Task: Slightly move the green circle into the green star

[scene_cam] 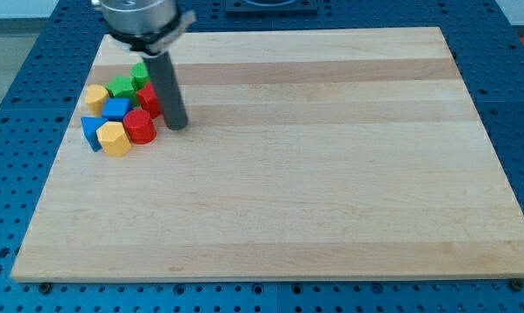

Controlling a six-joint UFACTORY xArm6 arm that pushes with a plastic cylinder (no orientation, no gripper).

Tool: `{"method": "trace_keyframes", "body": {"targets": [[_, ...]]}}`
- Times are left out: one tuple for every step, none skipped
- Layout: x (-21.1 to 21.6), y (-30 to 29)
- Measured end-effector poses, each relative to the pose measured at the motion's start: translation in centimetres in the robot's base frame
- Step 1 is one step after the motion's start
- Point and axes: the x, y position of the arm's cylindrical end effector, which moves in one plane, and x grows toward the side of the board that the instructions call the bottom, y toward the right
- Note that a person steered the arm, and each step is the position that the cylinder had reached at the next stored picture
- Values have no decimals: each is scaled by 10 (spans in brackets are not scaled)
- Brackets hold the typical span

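Observation:
Several blocks sit bunched at the upper left of the wooden board. The green star lies near the top of the bunch. The green circle is just right of and above it, touching or nearly touching, with its right side hidden by my rod. My tip rests on the board at the right edge of the bunch. It is just right of a red block and a red cylinder, and below and to the right of the green circle.
The bunch also holds a yellow block at the left, a blue block in the middle, a blue triangle and a yellow hexagon at the bottom. The board's left edge runs close by.

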Motion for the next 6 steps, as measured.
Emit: {"method": "trace_keyframes", "body": {"targets": [[-27, 15], [-52, 15], [-99, 14], [-123, -4], [-123, -53], [-123, -72]]}}
